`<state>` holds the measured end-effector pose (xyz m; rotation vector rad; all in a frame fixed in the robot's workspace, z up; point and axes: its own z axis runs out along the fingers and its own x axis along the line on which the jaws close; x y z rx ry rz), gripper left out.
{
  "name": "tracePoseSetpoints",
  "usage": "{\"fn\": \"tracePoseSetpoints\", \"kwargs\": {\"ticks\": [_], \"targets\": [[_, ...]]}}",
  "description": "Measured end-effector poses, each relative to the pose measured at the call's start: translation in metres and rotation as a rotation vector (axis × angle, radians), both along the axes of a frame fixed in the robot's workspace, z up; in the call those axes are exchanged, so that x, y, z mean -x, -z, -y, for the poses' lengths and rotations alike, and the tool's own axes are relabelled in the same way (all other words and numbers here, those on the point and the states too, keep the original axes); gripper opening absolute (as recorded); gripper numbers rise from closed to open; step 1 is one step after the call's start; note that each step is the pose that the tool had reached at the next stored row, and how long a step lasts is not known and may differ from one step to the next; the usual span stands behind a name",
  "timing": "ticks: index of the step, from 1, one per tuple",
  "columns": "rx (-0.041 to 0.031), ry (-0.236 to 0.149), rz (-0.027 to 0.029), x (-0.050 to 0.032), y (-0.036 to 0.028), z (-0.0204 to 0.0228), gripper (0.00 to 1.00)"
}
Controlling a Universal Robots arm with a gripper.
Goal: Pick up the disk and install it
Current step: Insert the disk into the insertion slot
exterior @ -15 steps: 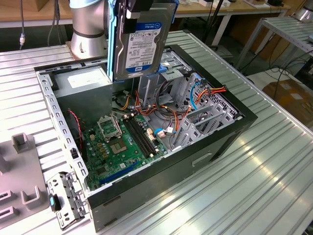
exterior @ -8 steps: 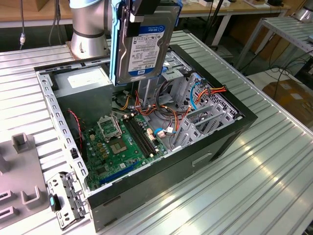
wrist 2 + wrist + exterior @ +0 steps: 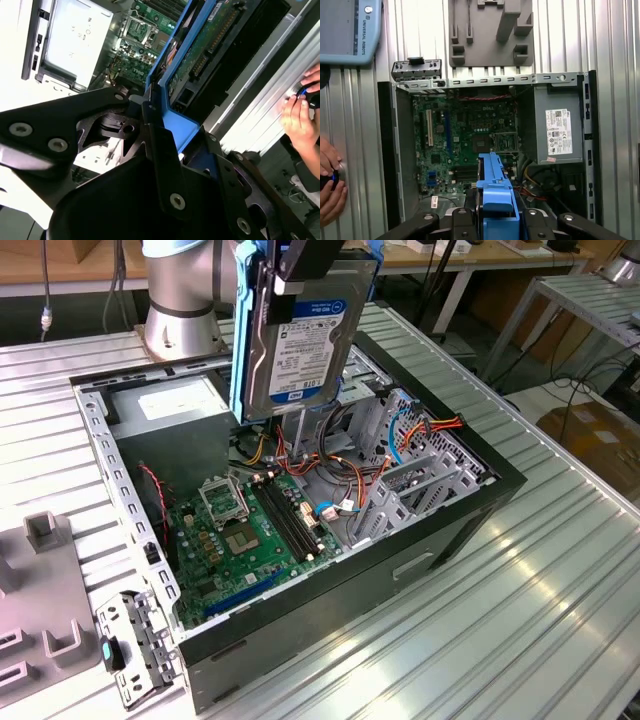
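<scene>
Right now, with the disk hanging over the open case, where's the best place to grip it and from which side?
Top end, at the blue carrier tab, coming from above. The disk hangs upright over the case, so the hand clamped there, as it is now, leaves the lower end and side rails free, which likely suits installing.

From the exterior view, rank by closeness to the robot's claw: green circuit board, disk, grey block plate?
1. disk, clamped in the gripper.
2. green circuit board, below, inside the case.
3. grey block plate, outside the case, exterior view's left.
</scene>
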<state>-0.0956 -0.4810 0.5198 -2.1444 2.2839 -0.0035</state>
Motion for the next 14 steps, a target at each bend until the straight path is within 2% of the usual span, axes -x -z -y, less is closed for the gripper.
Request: {"fn": "tracePoseSetpoints", "kwargs": {"ticks": [3,8,14], "targets": [[-0.0001,0.000,0.0000,-0.0024,0.0001,0.0023,0.37],[0.0000,0.000,0.0000,-0.0201,0.0004,0.0026,0.37],[0.0000,0.000,0.0000,-0.0224,0.0005,0.0026,0.37]]}}
